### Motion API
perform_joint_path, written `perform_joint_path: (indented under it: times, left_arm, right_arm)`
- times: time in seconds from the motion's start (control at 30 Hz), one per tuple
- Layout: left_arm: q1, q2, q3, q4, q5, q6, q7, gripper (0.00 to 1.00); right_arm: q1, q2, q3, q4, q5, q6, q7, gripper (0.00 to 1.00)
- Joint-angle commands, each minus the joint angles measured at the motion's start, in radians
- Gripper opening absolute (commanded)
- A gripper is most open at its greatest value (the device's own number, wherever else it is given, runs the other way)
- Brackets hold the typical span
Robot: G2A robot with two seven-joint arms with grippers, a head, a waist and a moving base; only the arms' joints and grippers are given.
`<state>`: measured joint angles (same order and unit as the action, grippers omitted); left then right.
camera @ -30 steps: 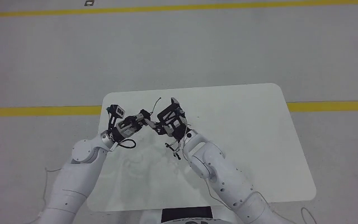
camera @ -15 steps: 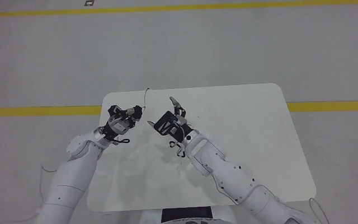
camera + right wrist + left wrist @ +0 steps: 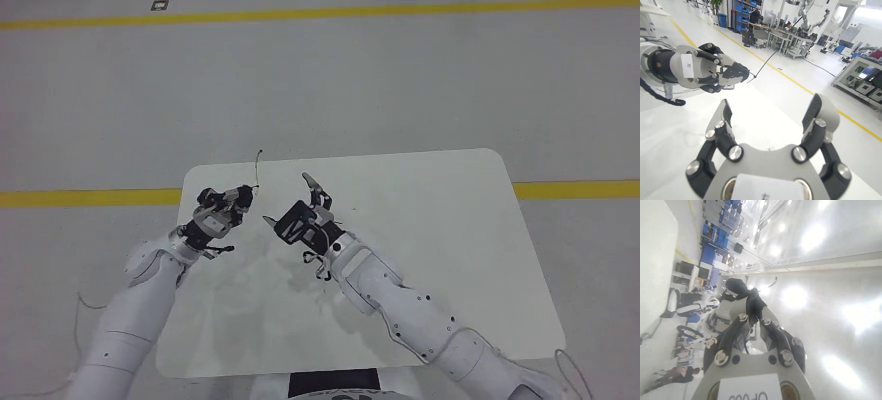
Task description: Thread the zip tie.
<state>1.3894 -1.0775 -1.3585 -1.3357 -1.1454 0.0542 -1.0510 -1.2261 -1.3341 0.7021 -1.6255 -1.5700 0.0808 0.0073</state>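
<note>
Zip tie [image 3: 764, 65], clenched in left gripper [image 3: 745, 73] above far-left corner of table [image 3: 450, 200]; right gripper [image 3: 770, 106] splayed, empty, near: should close squarely on free tail, pull straight.

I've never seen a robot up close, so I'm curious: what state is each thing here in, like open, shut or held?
Left gripper: shut on the zip tie.
Right gripper: open, empty.
Zip tie: held up off the table, tail sticking out.
</note>
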Motion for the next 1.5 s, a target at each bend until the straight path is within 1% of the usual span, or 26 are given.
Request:
perform_joint_path:
  times: [0.0, 0.03, 0.13, 0.17, 0.2, 0.43, 0.47, 0.5, 0.57, 0.63, 0.73, 0.8, 0.87, 0.9, 0.93, 1.07, 1.1, 1.17, 1.27, 1.43, 1.47]
  left_arm:
    - [0.0, -0.001, 0.003, 0.004, -0.027, 0.035, -0.011, 0.0]
    - [0.0, -0.001, 0.004, 0.006, -0.039, 0.051, -0.018, 0.0]
    - [0.003, -0.001, 0.01, 0.007, -0.047, 0.072, -0.036, 0.0]
    - [0.007, -0.002, 0.013, 0.006, -0.067, 0.089, -0.044, 0.0]
    - [0.009, -0.002, 0.015, 0.004, -0.07, 0.096, -0.049, 0.0]
    - [0.009, -0.002, 0.014, 0.003, -0.066, 0.095, -0.05, 0.0]
    - [0.01, -0.003, 0.016, 0.001, -0.069, 0.098, -0.039, 0.0]
    - [0.012, -0.003, 0.021, -0.005, -0.075, 0.11, -0.031, 0.0]
    - [0.018, -0.006, 0.025, -0.008, -0.148, 0.174, -0.039, 0.0]
    - [0.016, -0.006, 0.026, -0.01, -0.178, 0.218, -0.044, 0.0]
    - [0.016, -0.007, 0.028, -0.009, -0.21, 0.262, -0.042, 0.0]
    - [0.014, -0.007, 0.029, -0.007, -0.213, 0.268, -0.041, 0.0]
    - [0.013, -0.007, 0.032, -0.009, -0.21, 0.269, -0.044, 0.0]
    - [0.012, -0.007, 0.033, -0.012, -0.207, 0.269, -0.049, 0.0]
    - [0.01, -0.006, 0.031, -0.013, -0.192, 0.257, -0.053, 0.0]
    - [0.01, -0.006, 0.031, -0.013, -0.192, 0.257, -0.053, 0.0]
    - [0.011, -0.007, 0.033, -0.016, -0.196, 0.257, -0.042, 0.0]
    - [0.014, -0.009, 0.036, -0.029, -0.21, 0.259, -0.022, 0.0]
    - [0.019, -0.011, 0.04, -0.039, -0.248, 0.285, -0.016, 0.0]
    - [0.019, -0.013, 0.061, -0.037, -0.302, 0.286, -0.006, 0.0]
    - [0.018, -0.013, 0.066, -0.036, -0.312, 0.286, -0.008, 0.0]
  right_arm:
    - [0.002, 0.007, -0.009, 0.0, 0.0, 0.006, -0.017, 1.0]
    - [0.003, 0.01, -0.012, 0.0, 0.0, 0.008, -0.023, 1.0]
    - [-0.006, 0.021, -0.012, -0.01, 0.0, 0.007, -0.033, 1.0]
    - [-0.017, 0.023, -0.007, -0.021, 0.003, -0.005, -0.04, 1.0]
    - [-0.024, 0.025, 0.001, -0.029, 0.009, -0.016, -0.046, 1.0]
    - [-0.027, 0.026, 0.007, -0.033, 0.01, -0.022, -0.047, 1.0]
    - [-0.027, 0.026, 0.007, -0.033, 0.01, -0.022, -0.047, 1.0]
    - [-0.031, 0.025, 0.009, -0.034, 0.016, -0.02, -0.048, 1.0]
    - [-0.042, 0.023, 0.016, -0.035, 0.038, -0.015, -0.062, 1.0]
    - [-0.05, 0.019, 0.02, -0.028, 0.057, -0.009, -0.078, 1.0]
    - [-0.054, 0.013, 0.022, -0.017, 0.07, 0.001, -0.099, 1.0]
    - [-0.059, 0.007, 0.024, -0.01, 0.088, 0.013, -0.125, 1.0]
    - [-0.06, 0.004, 0.025, -0.007, 0.08, 0.019, -0.151, 1.0]
    - [-0.06, 0.003, 0.025, -0.007, 0.079, 0.019, -0.153, 1.0]
    - [-0.06, 0.003, 0.025, -0.007, 0.079, 0.019, -0.153, 1.0]
    - [-0.06, 0.003, 0.025, -0.007, 0.079, 0.019, -0.153, 1.0]
    - [-0.061, 0.004, 0.027, -0.008, 0.066, 0.02, -0.155, 1.0]
    - [-0.066, 0.003, 0.027, -0.013, 0.034, 0.031, -0.162, 1.0]
    - [-0.075, -0.001, 0.023, -0.02, 0.009, 0.043, -0.171, 1.0]
    - [-0.081, -0.009, 0.021, -0.016, 0.004, 0.049, -0.189, 1.0]
    - [-0.081, -0.011, 0.021, -0.015, 0.003, 0.049, -0.192, 0.98]
